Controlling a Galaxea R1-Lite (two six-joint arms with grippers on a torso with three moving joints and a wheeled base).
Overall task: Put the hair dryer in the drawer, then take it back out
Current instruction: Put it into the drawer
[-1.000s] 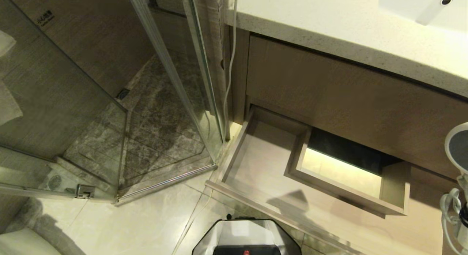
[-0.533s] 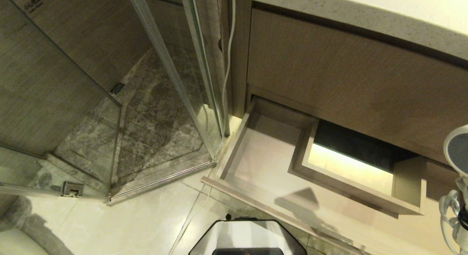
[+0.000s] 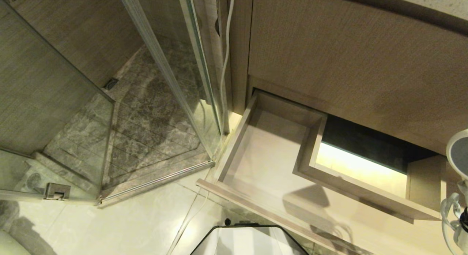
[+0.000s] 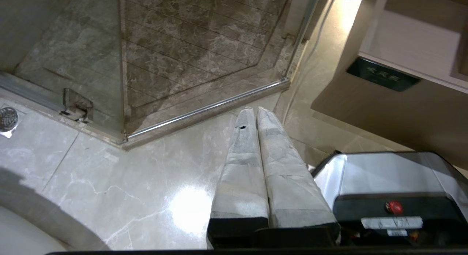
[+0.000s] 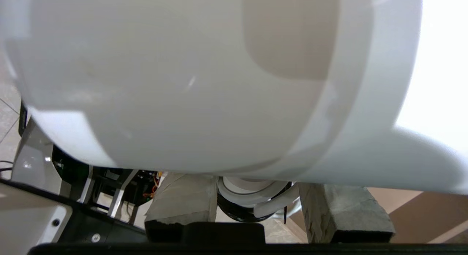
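The drawer (image 3: 268, 152) stands pulled out under the vanity, its pale floor bare; its beige front with the dark label plate (image 4: 381, 75) also shows in the left wrist view. At the right edge of the head view hangs the white hair dryer (image 3: 459, 152), grey end towards me, coiled cord (image 3: 450, 211) below it, to the right of the drawer's open part. My right gripper (image 5: 257, 185) is shut on the dryer's handle; the barrel (image 5: 182, 83) fills that view. My left gripper (image 4: 253, 112) hangs shut and empty over the floor beside my base.
A glass shower enclosure (image 3: 157, 83) stands left of the vanity. A white cable (image 3: 226, 57) runs down the cabinet's side. Above the drawer is a taller wood-grain panel (image 3: 347, 57). A lit cut-out (image 3: 360, 169) sits in the drawer's back. My base (image 3: 248, 242) is near the drawer front.
The whole head view has shifted: countertop and sink slid out at the top, and the drawer looms larger. The hair dryer stays at the right edge in my right gripper.
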